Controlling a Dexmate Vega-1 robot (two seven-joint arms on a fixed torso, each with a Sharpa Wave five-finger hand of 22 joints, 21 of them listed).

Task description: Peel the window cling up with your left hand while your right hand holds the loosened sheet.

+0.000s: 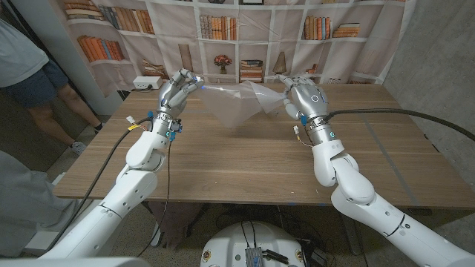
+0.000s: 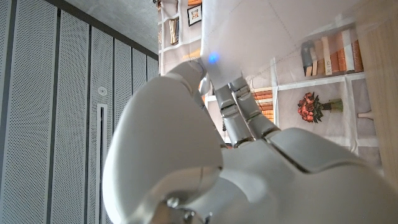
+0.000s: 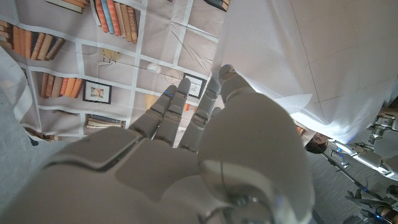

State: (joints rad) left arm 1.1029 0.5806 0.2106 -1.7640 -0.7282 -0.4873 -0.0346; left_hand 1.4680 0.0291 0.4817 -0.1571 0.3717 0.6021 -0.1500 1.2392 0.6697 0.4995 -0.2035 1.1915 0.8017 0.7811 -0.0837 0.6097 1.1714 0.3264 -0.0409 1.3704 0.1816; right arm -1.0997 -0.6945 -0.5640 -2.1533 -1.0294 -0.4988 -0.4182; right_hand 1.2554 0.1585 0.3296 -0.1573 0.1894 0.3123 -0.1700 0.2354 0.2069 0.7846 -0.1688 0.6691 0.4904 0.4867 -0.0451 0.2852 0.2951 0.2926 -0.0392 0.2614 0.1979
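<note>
So, in the head view the window cling (image 1: 231,101) is seen lifted off the wooden table (image 1: 245,159), stretched across the upper middle of the frame. One corner is pinched by the left hand (image 1: 177,90) and the other end is gripped by the right hand (image 1: 303,97). The peel looks well under way; a steady pull apart is probably called for next.

In the left wrist view, the film is pinched by fingers (image 2: 239,106).

In the right wrist view, fingers (image 3: 186,112) are curled against the sheet. A person (image 1: 30,74) is spotted upper left, nothing blocking.
</note>
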